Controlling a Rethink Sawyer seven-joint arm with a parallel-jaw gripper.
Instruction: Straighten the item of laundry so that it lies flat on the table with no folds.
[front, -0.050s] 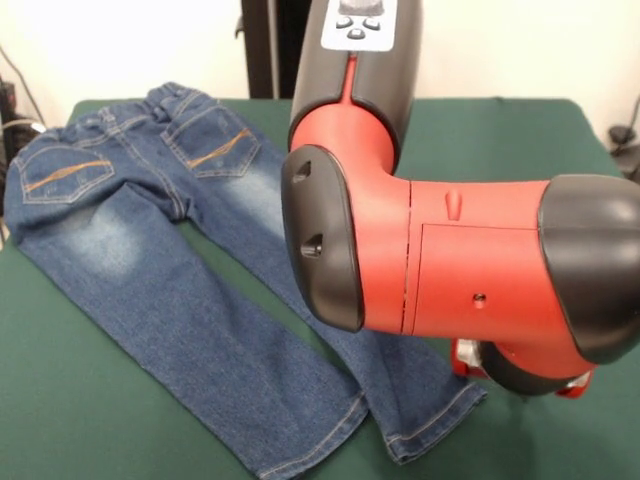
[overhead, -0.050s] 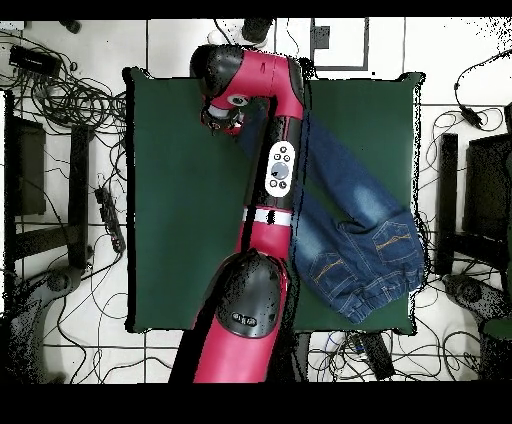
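Observation:
The item of laundry (front, -0.050s: 190, 290) is a small pair of blue jeans lying back side up on the green table (front, -0.050s: 70, 400), with two orange-stitched pockets showing. Its waistband is at the far left and both legs run toward the near right, side by side. The overhead view shows the item of laundry (overhead, -0.050s: 370, 235) on the table's (overhead, -0.050s: 190, 200) right half, with its leg ends under the arm. My gripper (front, -0.050s: 520, 378) hangs beneath the big red wrist, just right of the leg hems. The wrist hides most of it. From above, most of the arm shows.
The red and black arm (front, -0.050s: 440, 250) fills the right middle of the front view and covers part of one leg. Cables (overhead, -0.050s: 70, 100), dark stands and boxes lie on the floor around the table.

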